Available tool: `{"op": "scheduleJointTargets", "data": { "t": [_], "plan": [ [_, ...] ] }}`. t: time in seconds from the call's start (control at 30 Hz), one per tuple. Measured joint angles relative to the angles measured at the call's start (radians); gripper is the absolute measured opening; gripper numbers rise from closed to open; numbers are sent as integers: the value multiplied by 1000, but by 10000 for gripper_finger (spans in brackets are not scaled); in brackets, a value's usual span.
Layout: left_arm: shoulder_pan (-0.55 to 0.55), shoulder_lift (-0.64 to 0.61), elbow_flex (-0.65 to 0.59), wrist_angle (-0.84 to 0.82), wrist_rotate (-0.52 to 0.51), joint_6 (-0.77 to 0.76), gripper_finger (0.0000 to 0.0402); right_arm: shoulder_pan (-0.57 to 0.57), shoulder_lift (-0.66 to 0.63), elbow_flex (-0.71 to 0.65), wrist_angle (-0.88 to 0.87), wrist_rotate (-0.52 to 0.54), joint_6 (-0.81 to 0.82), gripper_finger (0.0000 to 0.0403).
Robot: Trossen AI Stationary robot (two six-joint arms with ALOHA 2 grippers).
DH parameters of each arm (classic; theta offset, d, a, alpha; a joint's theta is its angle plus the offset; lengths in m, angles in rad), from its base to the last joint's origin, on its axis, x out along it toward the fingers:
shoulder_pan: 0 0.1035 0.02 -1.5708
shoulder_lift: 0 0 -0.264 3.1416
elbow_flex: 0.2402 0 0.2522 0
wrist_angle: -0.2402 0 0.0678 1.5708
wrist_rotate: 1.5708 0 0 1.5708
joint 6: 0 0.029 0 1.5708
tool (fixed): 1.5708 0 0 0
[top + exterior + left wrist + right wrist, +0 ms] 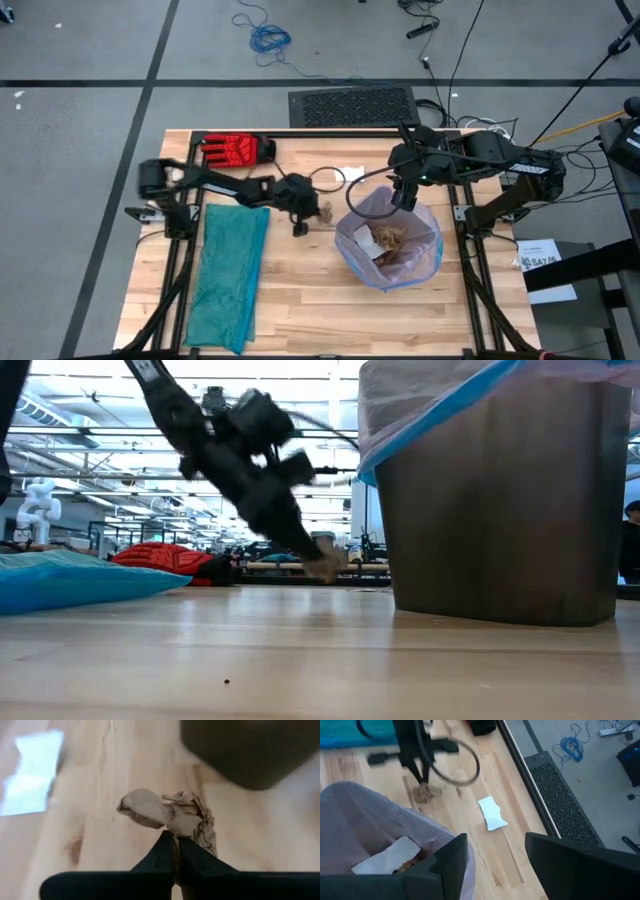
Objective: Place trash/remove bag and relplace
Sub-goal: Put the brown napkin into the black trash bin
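A crumpled brown paper wad (pixel 165 812) is left of the bin (pixel 500 500), and my left gripper (pixel 175 845) is shut on it. The bin is lined with the pale pink bag (pixel 425 255), whose blue drawstring (pixel 430 415) runs along the rim. Inside are several brown wads and white scraps (pixel 388 238). My right gripper (pixel 495 860) hangs open above the bin's far rim with nothing between its fingers. A white scrap (pixel 492 813) lies flat on the table beyond the bin. My left gripper pinches the wad's near edge (pixel 187 832) between its two fingertips. The fingers slant down from the table's left side. Most of the wad sticks out beyond the fingertips. It is clear of the table.
A red glove (pixel 235 150) lies at the far left of the table. A teal-green plastic bag (pixel 232 270) is spread flat along the left side. A black cable loop (pixel 465 767) hangs by the left arm. Bare wood shows at the near edge.
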Motion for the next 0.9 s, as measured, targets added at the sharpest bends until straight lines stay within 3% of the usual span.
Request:
{"op": "scheduleJointTargets", "data": {
  "t": [0.23, 0.37, 0.47, 0.7, 0.9],
  "plan": [
    [0, -374, 42, -141, 35, -14, 3, 0, 0, 0, -48, 4, 17, 194],
    [-11, -478, 116, -125, 95, -58, 2, 0, 0, 0, -82, 8, 43, 194],
    [-48, -466, 187, -123, 109, -48, 2, 0, 0, 0, -92, 8, 47, 194],
    [-131, -237, 354, -92, 116, -4, 3, 0, -1, 0, -92, 8, 47, 194],
    [-145, -85, 441, -87, 154, 28, 57, 0, -1, 0, -92, 3, 49, 194]
  ]
}}
